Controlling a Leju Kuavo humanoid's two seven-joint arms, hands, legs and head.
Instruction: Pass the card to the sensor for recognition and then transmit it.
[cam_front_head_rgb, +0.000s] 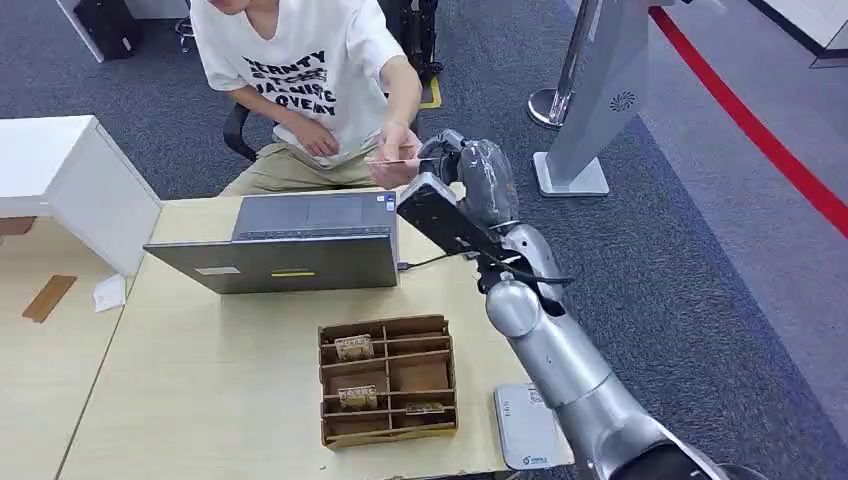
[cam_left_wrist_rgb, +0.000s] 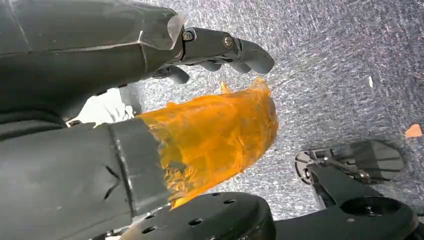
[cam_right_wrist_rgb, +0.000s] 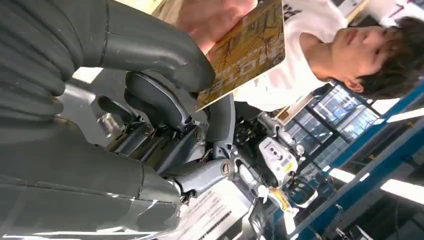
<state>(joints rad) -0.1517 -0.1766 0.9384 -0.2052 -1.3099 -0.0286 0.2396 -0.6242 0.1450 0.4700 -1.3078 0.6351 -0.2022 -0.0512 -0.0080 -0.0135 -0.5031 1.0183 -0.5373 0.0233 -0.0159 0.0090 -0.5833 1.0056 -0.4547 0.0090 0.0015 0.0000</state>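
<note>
The robot's right hand was stretched out far over the back edge of the table, toward a person sitting on the other side. One card was held edge-on to the head view between them. Its long side ran left to right, from the person's hand to the robot's hand. In the right wrist view the card was gold colored, and the robot's thumb pressed on one end of it while the person's fingers held the other end. So both held the card together. I think the card was being handed over, and it was the right hand that had to let go or pull.

The left hand hung low over the grey carpet, with its fingers bent a little and nothing in them.

On the table there was one laptop, one brown box with slots and one white flat device near the robot, maybe the sensor.
</note>
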